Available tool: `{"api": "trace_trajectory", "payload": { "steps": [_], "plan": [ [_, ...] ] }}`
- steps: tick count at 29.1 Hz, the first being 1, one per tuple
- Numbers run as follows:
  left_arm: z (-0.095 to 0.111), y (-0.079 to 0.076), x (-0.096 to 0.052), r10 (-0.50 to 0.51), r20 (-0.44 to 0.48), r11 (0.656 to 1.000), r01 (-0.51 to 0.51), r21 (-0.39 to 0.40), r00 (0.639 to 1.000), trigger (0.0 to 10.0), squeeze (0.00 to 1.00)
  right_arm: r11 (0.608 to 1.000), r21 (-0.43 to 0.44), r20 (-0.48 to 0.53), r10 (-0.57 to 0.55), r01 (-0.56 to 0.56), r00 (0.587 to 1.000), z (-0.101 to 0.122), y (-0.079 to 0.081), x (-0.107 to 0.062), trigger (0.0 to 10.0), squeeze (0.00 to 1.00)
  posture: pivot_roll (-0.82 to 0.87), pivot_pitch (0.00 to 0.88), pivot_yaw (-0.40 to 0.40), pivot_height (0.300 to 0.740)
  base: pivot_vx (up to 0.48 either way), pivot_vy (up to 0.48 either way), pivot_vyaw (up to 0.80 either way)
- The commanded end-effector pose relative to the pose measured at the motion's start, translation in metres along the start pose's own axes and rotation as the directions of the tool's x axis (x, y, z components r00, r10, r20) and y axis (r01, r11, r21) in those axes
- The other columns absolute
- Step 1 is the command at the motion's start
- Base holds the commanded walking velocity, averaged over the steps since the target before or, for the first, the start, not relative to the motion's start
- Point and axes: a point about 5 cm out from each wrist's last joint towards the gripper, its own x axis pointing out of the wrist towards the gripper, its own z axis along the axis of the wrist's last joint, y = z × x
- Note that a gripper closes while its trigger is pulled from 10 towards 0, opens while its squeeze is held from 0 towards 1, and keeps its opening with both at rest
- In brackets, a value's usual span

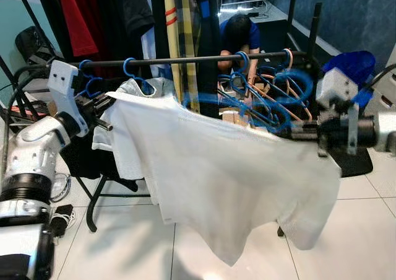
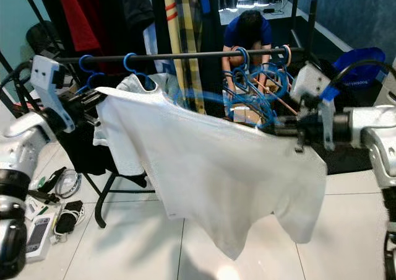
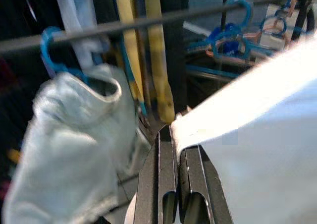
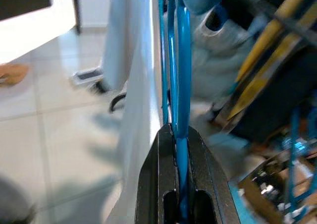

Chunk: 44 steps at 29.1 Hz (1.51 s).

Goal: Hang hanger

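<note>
Left gripper (image 3: 174, 135) pinches the white shirt (image 1: 223, 168) (one shoulder edge); right gripper (image 4: 176, 135) clamps the blue hanger (image 4: 182, 60) behind it, just before the rail (image 1: 185, 59).

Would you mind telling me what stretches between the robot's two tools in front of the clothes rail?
In both eye views, the white cotton T-shirt spans the gap, from the left tool to the right tool, which grips the blue plastic hanger.

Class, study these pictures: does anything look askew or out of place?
Yes. The white T-shirt is stretched almost flat between the left gripper and right gripper in front of the rail, sagging unevenly. Loose blue hangers lie jumbled behind it.
</note>
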Motion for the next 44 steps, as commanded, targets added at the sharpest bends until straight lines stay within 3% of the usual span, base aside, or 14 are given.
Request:
{"api": "trace_trajectory", "payload": {
  "steps": [1,18,20,21,22,24,28,33,34,35,36,39,41,44],
  "plan": [
    [-0.008,0.001,-0.001,0.027,-0.036,1.000,-0.027,0.014,0.999,0.0,0.00,0.999,-0.016,0.096,-0.046,0.048,0.994,0.012,-0.005,-0.003,0.0,0.00,-0.13,0.000,0.116,0.740,0.000,0.000,0.00],
    [-0.013,-0.063,0.025,-0.161,0.052,0.982,0.165,-0.093,0.986,0.0,0.00,0.999,0.037,0.192,-0.008,0.001,0.981,0.009,0.007,0.014,0.0,0.00,-0.13,0.000,0.116,0.740,0.000,0.000,0.00],
    [0.007,-0.137,0.023,-0.515,0.215,0.825,0.548,-0.137,0.830,0.0,0.00,0.987,0.155,0.441,-0.097,0.030,0.892,0.027,0.005,0.033,0.0,0.00,-0.13,0.000,0.115,0.740,0.000,0.000,0.00],
    [0.007,-0.137,0.023,-0.515,0.215,0.825,0.548,-0.137,0.830,0.0,0.00,0.987,0.155,0.441,-0.097,0.030,0.892,0.027,0.005,0.033,0.0,0.00,-0.13,0.000,0.115,0.740,0.000,0.000,0.00],
    [0.019,-0.168,0.017,-0.630,0.292,0.717,0.683,-0.135,0.719,0.0,0.00,0.971,0.239,0.547,-0.153,0.021,0.823,0.033,0.004,0.044,0.0,0.00,-0.12,0.000,0.109,0.740,0.000,0.000,0.00],
    [0.028,-0.187,0.011,-0.694,0.340,0.637,0.761,-0.123,0.635,0.0,0.00,0.946,0.323,0.625,-0.209,-0.006,0.752,0.037,0.003,0.052,0.0,0.00,-0.12,0.000,0.109,0.740,0.000,0.000,0.00],
    [0.031,-0.190,0.010,-0.701,0.346,0.631,0.768,-0.107,0.624,0.0,0.00,0.922,0.385,0.668,-0.258,-0.028,0.698,0.038,0.002,0.057,0.0,0.00,-0.11,0.000,0.107,0.740,0.000,0.000,0.00],
    [0.029,-0.179,0.016,-0.660,0.328,0.684,0.721,-0.110,0.676,0.0,0.00,0.897,0.442,0.670,-0.317,-0.018,0.671,0.036,-0.001,0.062,0.0,0.00,-0.11,0.000,0.106,0.740,0.000,0.000,0.00],
    [0.015,-0.139,0.028,-0.480,0.229,0.849,0.514,-0.122,0.847,0.0,0.00,0.847,0.505,0.492,-0.440,0.166,0.751,0.009,-0.010,0.072,4.6,0.00,-0.09,0.000,0.105,0.740,0.000,0.000,0.00],
    [-0.011,-0.078,0.024,-0.165,0.096,0.974,0.177,-0.139,0.982,9.1,0.00,0.765,0.512,0.221,-0.557,0.391,0.800,-0.040,-0.015,0.073,10.0,0.00,-0.06,0.000,0.093,0.740,0.000,0.000,0.00],
    [-0.011,-0.078,0.024,-0.165,0.096,0.974,0.177,-0.139,0.982,9.1,0.00,0.765,0.512,0.221,-0.557,0.391,0.800,-0.040,-0.015,0.073,10.0,0.00,-0.06,0.000,0.093,0.740,0.000,0.000,0.00],
    [-0.057,0.001,-0.019,0.303,-0.122,0.935,-0.320,-0.155,0.945,10.0,0.00,0.686,0.375,-0.172,-0.610,0.624,0.774,-0.117,-0.002,0.060,10.0,0.00,-0.06,0.000,0.088,0.740,0.000,0.000,0.00],
    [-0.057,0.001,-0.019,0.303,-0.122,0.935,-0.320,-0.155,0.945,10.0,0.00,0.686,0.375,-0.172,-0.610,0.624,0.774,-0.117,-0.002,0.060,10.0,0.00,-0.06,0.000,0.088,0.740,0.000,0.000,0.00],
    [-0.111,0.015,-0.063,0.459,-0.354,0.834,-0.532,-0.145,0.815,10.0,0.00,0.681,0.322,-0.402,-0.530,0.657,0.747,-0.175,0.031,0.056,10.0,0.00,-0.05,0.000,0.074,0.740,0.000,0.000,0.00]
  ]
}}
